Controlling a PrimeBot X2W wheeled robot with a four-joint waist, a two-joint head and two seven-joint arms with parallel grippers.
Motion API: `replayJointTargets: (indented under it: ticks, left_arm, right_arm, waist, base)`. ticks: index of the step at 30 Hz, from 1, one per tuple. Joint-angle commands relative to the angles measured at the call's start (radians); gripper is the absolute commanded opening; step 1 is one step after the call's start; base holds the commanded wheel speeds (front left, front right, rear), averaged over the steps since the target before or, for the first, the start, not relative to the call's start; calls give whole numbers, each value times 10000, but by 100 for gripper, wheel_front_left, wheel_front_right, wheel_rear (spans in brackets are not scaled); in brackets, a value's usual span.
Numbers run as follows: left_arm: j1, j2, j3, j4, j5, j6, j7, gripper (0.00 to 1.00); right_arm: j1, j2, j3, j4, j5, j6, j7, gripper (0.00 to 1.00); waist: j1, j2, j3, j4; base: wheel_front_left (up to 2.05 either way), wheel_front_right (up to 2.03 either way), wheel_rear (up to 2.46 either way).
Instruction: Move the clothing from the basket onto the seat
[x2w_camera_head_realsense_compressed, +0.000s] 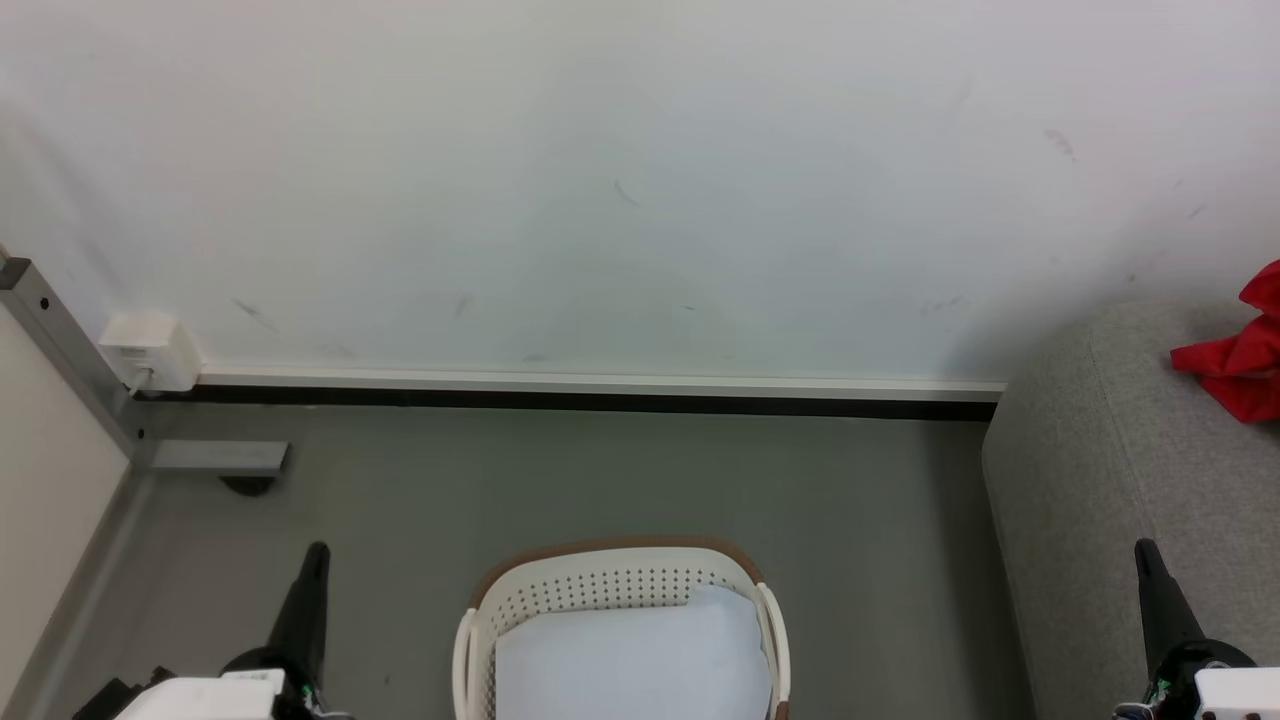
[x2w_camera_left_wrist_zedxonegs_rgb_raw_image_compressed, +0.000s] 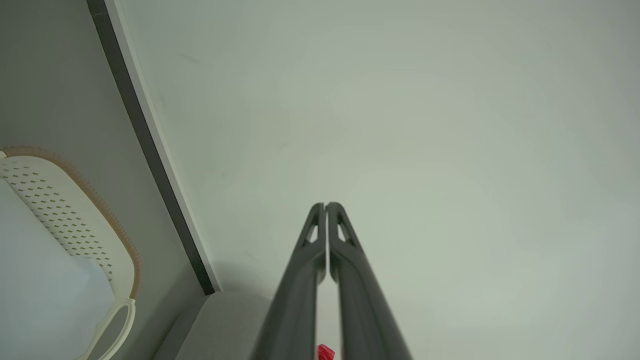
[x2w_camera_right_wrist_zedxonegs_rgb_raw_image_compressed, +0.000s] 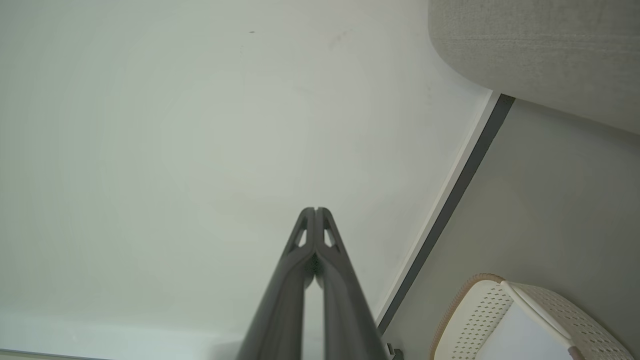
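Clothing (x2w_camera_head_realsense_compressed: 1240, 365): red, crumpled, lying on top of the seat (x2w_camera_head_realsense_compressed: 1090, 480) at the right edge of the head view, partly cut off by the frame; well apart from the basket (x2w_camera_head_realsense_compressed: 600, 590).
Seat: light grey fabric, rounded corner, right side of the head view, its end against the wall (x2w_camera_head_realsense_compressed: 640, 180).
Basket: cream with a brown rim, bottom centre of the head view, standing on the floor (x2w_camera_head_realsense_compressed: 600, 470); a flat white sheet (x2w_camera_head_realsense_compressed: 630, 660) covers the part of its inside that shows; a strip of bare grey floor separates it from the seat.
Left gripper (x2w_camera_head_realsense_compressed: 318, 550): lower left of the head view, fingers pressed together, nothing between them, left of the basket and clear of it.
Right gripper (x2w_camera_head_realsense_compressed: 1145, 548): lower right, in the air, clear of the seat, jaws closed on nothing.
Surroundings, head view: dark skirting (x2w_camera_head_realsense_compressed: 600, 398) along the foot of the wall; small white box (x2w_camera_head_realsense_compressed: 150, 350) at centre left, beside a grey metal post (x2w_camera_head_realsense_compressed: 60, 340); short grey bar (x2w_camera_head_realsense_compressed: 220, 457) on the floor below it.
Left wrist view: closed fingertips aimed at the wall; basket and sheet at lower left; seat corner at the bottom; a red scrap at the bottom edge between the finger bases.
Right wrist view: closed fingertips aimed at the wall; seat at upper right; basket corner at lower right.
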Motion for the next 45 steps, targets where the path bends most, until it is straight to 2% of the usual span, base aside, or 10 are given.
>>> replayJointTargets:
  ticks: [1, 11, 45]
  left_arm:
    - [-109, 22, 59, -47, -197, -63, 37, 0]
    - [-193, 7, 147, -60, -865, -110, 217, 0]
    - [-184, 9, 139, -60, -859, -112, 219, 0]
  right_arm:
    - [-182, -65, -40, 21, 177, -19, 61, 0]
    - [-296, -64, -79, 66, 840, -21, 220, 0]
    - [-297, -45, -95, 67, 793, -21, 247, 0]
  waist:
    - [0, 0, 3, -2]
    - [0, 0, 50, -31]
    - [0, 0, 52, -33]
  base:
    - [0, 0, 0]
    - [0, 0, 0]
    - [0, 0, 0]
